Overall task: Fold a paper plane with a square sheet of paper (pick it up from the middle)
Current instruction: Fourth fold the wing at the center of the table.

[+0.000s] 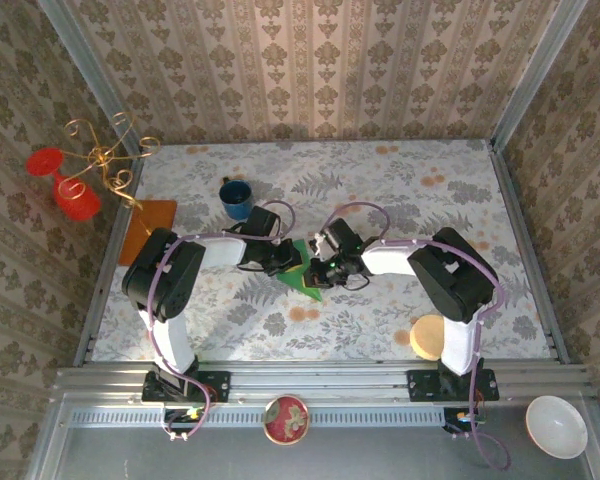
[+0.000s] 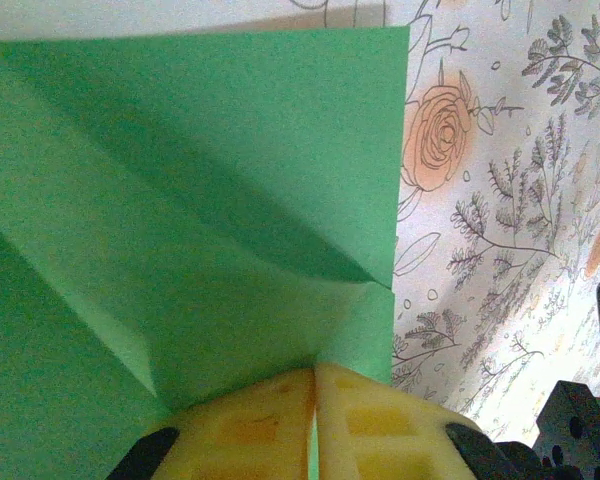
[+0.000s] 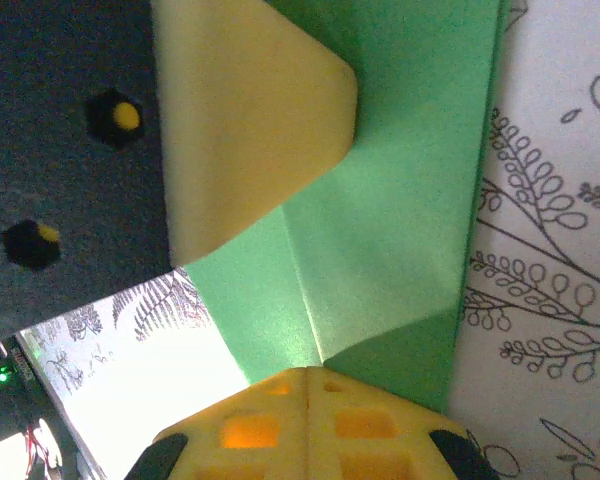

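In the middle of the floral worktop [image 1: 400, 185] lies the green sheet of paper [image 1: 305, 283], already creased, with a point aimed toward the arm bases. Both arms reach in and meet over it. The left gripper [image 1: 283, 260] comes from the mug side, and in its wrist view its yellow fingers [image 2: 375, 425] are pressed together with their tips pressed down on the sheet [image 2: 200, 180], inside its edge; diagonal creases fan out from that spot. The right gripper [image 1: 322, 270] faces it, and its fingers [image 3: 245, 432] are clamped on the paper [image 3: 390, 230] where a fold runs in, the other arm's yellow finger resting on the sheet just beyond. A blue mug [image 1: 236, 198] stands behind the left gripper, and an orange-brown sheet [image 1: 148, 228] lies at the worktop's left edge.
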`<state>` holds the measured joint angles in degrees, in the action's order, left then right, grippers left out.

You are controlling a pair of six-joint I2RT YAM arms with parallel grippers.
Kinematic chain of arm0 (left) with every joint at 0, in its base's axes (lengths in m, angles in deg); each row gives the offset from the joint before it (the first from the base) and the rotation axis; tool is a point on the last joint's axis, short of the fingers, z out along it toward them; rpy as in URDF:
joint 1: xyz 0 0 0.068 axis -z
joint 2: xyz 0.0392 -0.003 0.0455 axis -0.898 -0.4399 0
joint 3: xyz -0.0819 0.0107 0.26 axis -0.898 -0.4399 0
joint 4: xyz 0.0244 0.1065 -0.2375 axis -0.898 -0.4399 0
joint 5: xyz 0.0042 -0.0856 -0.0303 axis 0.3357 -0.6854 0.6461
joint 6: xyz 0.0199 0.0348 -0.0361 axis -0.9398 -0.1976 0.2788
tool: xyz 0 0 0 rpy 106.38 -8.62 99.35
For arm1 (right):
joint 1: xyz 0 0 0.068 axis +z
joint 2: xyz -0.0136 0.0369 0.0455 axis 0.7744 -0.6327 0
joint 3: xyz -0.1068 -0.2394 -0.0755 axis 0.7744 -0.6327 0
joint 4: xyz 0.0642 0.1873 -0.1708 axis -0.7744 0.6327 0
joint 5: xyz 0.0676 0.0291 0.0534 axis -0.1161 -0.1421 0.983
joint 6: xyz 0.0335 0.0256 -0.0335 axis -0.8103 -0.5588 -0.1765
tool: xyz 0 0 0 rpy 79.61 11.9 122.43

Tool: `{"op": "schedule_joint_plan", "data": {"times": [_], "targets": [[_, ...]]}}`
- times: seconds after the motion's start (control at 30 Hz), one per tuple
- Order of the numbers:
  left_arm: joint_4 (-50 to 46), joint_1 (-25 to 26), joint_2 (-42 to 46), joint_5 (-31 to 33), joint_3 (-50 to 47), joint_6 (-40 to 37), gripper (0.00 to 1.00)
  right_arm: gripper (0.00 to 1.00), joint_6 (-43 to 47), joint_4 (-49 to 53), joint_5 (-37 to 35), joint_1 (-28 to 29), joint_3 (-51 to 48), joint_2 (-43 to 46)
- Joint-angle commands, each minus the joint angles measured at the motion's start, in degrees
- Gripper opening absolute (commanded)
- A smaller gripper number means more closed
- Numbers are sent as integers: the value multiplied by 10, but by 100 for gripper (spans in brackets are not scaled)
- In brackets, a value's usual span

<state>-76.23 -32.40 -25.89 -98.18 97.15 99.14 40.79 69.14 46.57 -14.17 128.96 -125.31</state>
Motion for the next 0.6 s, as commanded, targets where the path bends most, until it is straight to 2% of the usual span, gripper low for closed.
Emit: {"op": "schedule_joint_plan", "data": {"times": [0.0, 0.23, 0.47, 0.57], "targets": [[-89, -3, -29, 57, -12, -6, 11, 1, 23, 89, 7, 4, -48, 10], [-90, -6, -27, 60, -17, -4, 10, 0, 54, 151, 7, 10, -111, 72], [-88, -5, -27, 57, -13, -7, 10, 1, 39, 161, -12, 10, -160, 138], [-83, -2, -23, 51, -11, -9, 10, 4, 32, 133, -29, 10, -157, 191]]}}
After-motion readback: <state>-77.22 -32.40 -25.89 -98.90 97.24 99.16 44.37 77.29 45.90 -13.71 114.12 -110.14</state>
